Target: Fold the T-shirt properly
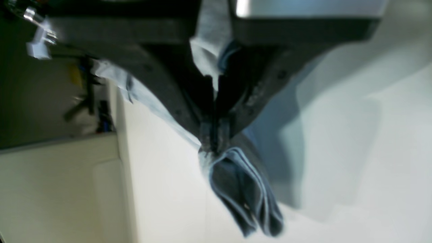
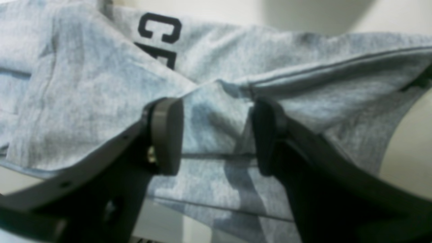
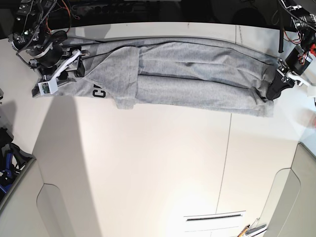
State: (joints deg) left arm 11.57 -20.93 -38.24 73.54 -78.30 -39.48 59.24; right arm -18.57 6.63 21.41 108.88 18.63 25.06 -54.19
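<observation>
Across the far side of the white table (image 3: 148, 163), we see the grey T-shirt (image 3: 197, 74) in a long, rumpled strip. At left, the right gripper (image 3: 74, 71) stands part open above its lettered end, partly hiding it. At right, the left gripper (image 3: 276, 91) pinches the other end, fingers closed. Pens (image 3: 243, 231) lie at the near-right edge.
</observation>
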